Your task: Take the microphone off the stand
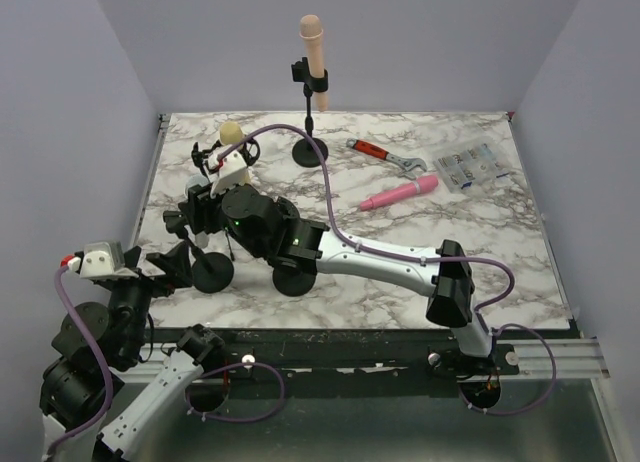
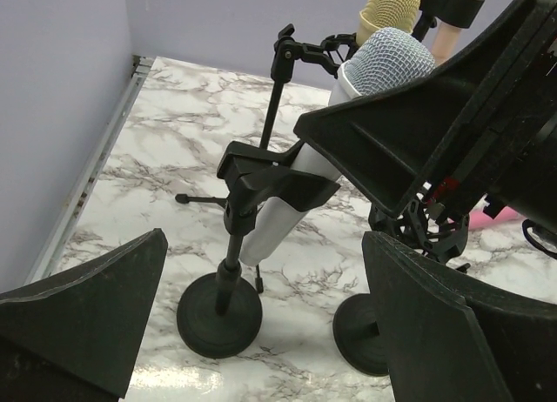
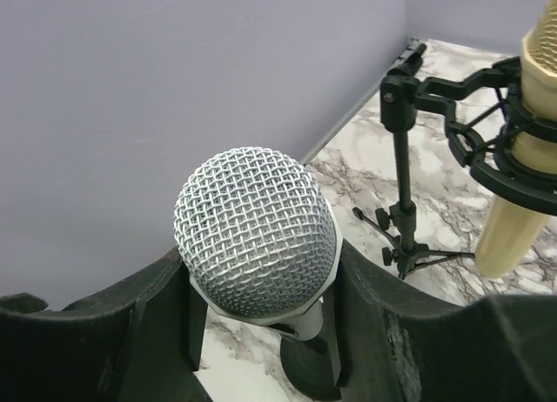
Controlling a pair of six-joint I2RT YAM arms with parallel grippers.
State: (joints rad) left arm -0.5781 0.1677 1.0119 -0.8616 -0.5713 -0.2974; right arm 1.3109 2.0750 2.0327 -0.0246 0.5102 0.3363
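Observation:
A white microphone with a silver mesh head [image 3: 257, 232] sits tilted in the clip [image 2: 261, 180] of a short black stand with a round base [image 2: 219, 315]. My right gripper [image 3: 265, 276] is shut on the microphone just below its head; one of its fingers [image 2: 409, 141] covers the upper body in the left wrist view. In the top view the right gripper [image 1: 203, 195] partly hides the microphone. My left gripper [image 2: 265, 241] is open and high above the table, apart from the stand.
A second round base [image 1: 292, 279] stands right of the first. A yellow-headed microphone [image 1: 231, 132] hangs in a tripod shock mount behind. A beige microphone [image 1: 312, 42] stands on a tall stand at the back. A pink microphone [image 1: 398, 193], red wrench [image 1: 385, 157] and plastic bag [image 1: 470, 165] lie at right.

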